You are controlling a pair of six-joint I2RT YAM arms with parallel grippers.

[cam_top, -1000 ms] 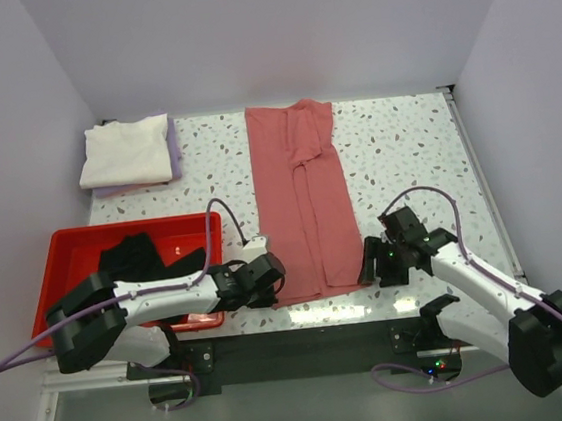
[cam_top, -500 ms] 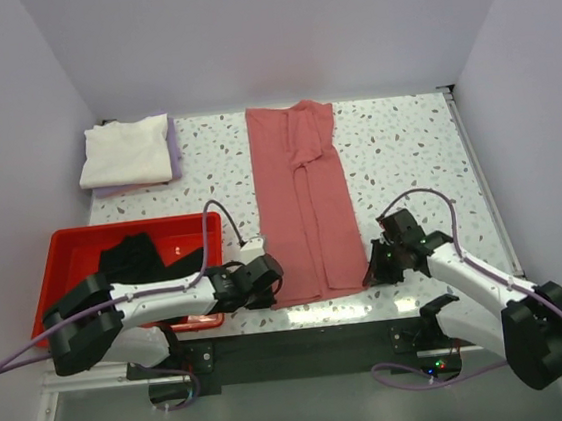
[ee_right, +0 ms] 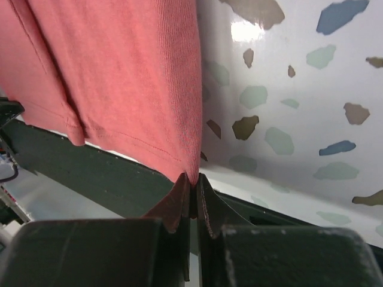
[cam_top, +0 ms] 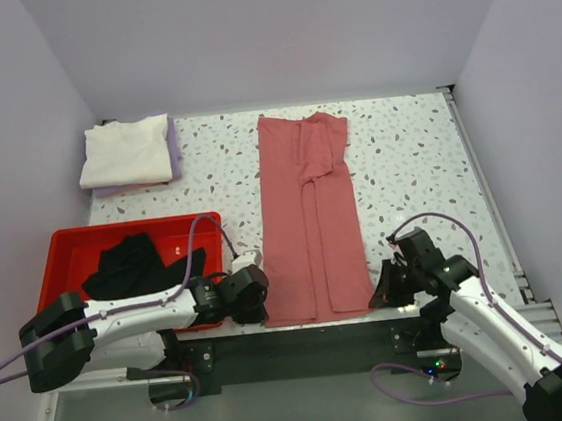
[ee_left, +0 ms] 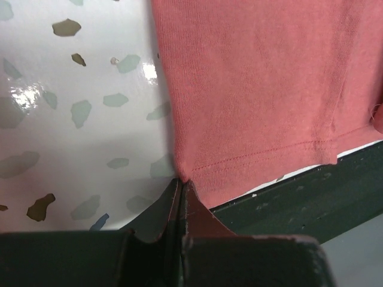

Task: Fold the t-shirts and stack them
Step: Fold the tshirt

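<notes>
Now, salmon t-shirt [cam_top: 310, 222]: folded into a long strip, mid-table [cam_top: 405, 147], running near to far, hem at the near edge.
left tool [ee_left: 181, 185]: clenched on the hem's near-left corner (cloth pinched between the tips).
right tool [ee_right: 192, 178]: clenched on the near-right corner.
cream t-shirt [cam_top: 126, 149]: folded, far left, atop the lavender t-shirt [cam_top: 173, 146].
black t-shirt [cam_top: 131, 264]: bunched in the red tray [cam_top: 63, 243], near left.

From above and behind we see the whole table [cam_top: 406, 157]; our wrist views press close on the near hem of the salmon t-shirt [ee_left: 257, 89].
</notes>
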